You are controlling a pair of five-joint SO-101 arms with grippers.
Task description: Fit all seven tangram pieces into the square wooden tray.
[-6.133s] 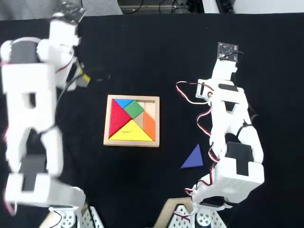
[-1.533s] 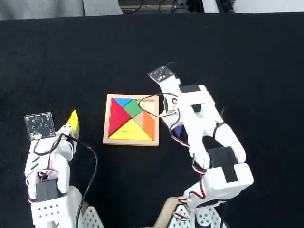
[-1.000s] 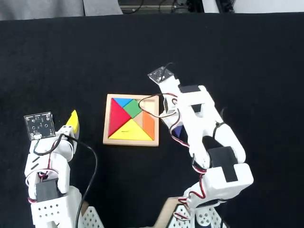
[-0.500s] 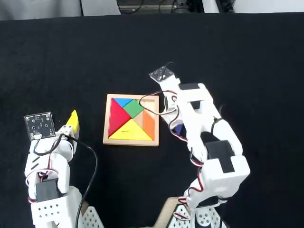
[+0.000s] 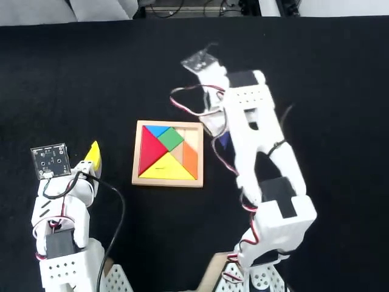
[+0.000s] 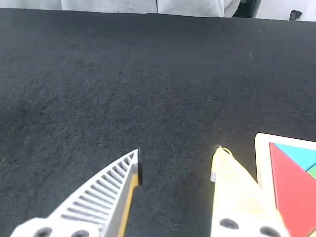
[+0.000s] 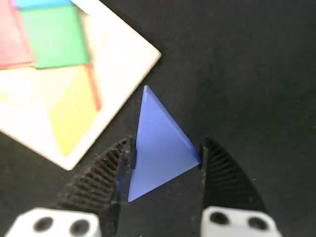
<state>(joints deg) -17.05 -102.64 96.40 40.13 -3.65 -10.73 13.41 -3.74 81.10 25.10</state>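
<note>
The square wooden tray (image 5: 137, 159) lies mid-table with red, yellow, light blue, green and orange pieces in it; a pale bare patch (image 5: 192, 138) shows at its far right corner. My right gripper (image 7: 165, 154) is shut on a blue triangle (image 7: 159, 145), just off the tray's right side near that corner (image 7: 145, 52). From above, a sliver of the blue triangle (image 5: 225, 142) peeks out under the right arm. My left gripper (image 6: 175, 165) stands open with nothing in it, left of the tray; its yellow fingertip (image 5: 93, 153) points at the table's far side.
The table is a black cloth. The right arm's body (image 5: 255, 134) hangs over the area right of the tray. The left arm's base (image 5: 61, 243) sits at the front left. Grey cloth (image 5: 97, 9) lies past the far edge.
The right arm has swung left toward the tray, carrying the blue triangle along the tray's right edge toward its far corner. The left arm has come down and drawn back.
</note>
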